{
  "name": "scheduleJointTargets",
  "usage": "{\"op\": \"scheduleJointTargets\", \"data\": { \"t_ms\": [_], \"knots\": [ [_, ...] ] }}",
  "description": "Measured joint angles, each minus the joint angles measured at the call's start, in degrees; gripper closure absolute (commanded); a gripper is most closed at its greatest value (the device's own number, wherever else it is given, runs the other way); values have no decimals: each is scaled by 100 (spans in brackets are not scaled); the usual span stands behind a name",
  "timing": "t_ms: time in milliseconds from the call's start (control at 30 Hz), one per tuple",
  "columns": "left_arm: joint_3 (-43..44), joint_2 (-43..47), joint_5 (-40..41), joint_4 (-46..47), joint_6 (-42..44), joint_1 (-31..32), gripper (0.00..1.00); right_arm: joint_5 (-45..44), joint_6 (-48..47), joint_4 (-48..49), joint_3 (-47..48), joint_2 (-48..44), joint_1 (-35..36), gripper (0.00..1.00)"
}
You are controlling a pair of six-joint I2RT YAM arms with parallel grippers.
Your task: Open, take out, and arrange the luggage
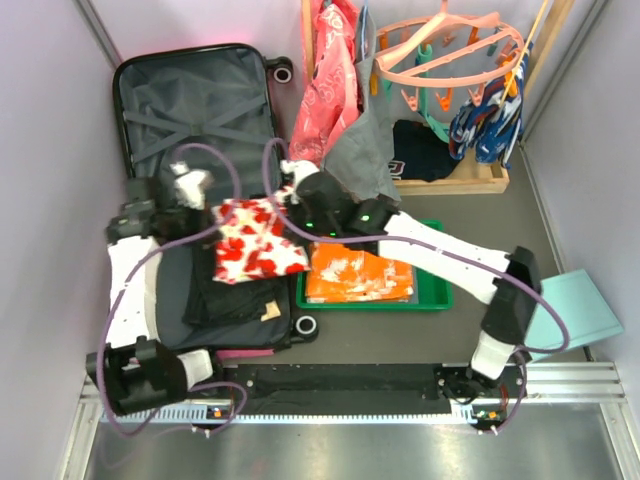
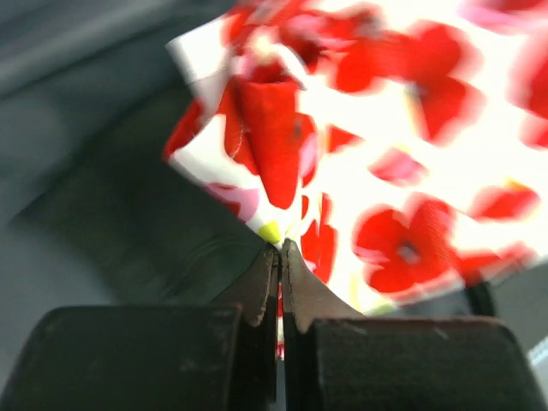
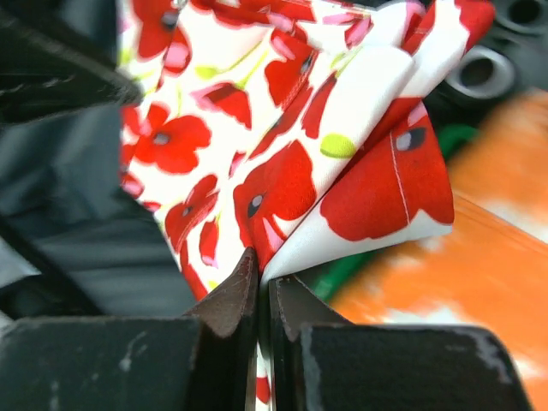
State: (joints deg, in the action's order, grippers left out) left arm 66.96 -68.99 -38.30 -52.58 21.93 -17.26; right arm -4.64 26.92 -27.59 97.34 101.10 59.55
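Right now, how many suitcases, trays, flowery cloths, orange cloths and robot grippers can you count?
Pink suitcase: 1
Green tray: 1
Flowery cloth: 1
Orange cloth: 1
Grippers pinching the flowery cloth: 2, left gripper and right gripper
Total: 6

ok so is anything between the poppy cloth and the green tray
Nothing visible. The left end effector and right end effector pinch the poppy cloth at the right edge of the open luggage, and the green tray lies directly beside it. A folded orange garment covers most of the tray's floor, though.
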Motion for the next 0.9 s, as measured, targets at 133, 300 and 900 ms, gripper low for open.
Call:
{"op": "scheduleJointTargets", "data": {
  "t_ms": [133,300,900],
  "knots": [
    [-4,-50,111,205,-328,1744,100,-24,-249,-144,-1139,-713,-520,100],
    [50,-623,365,483,-636,2743,100,-144,-446,-304,-2341,-1550,-1108,100],
    [229,-2221,1495,1937,-1058,4750,52,-540,-365,-599,-4148,-2492,-2599,95]
  ]
}}
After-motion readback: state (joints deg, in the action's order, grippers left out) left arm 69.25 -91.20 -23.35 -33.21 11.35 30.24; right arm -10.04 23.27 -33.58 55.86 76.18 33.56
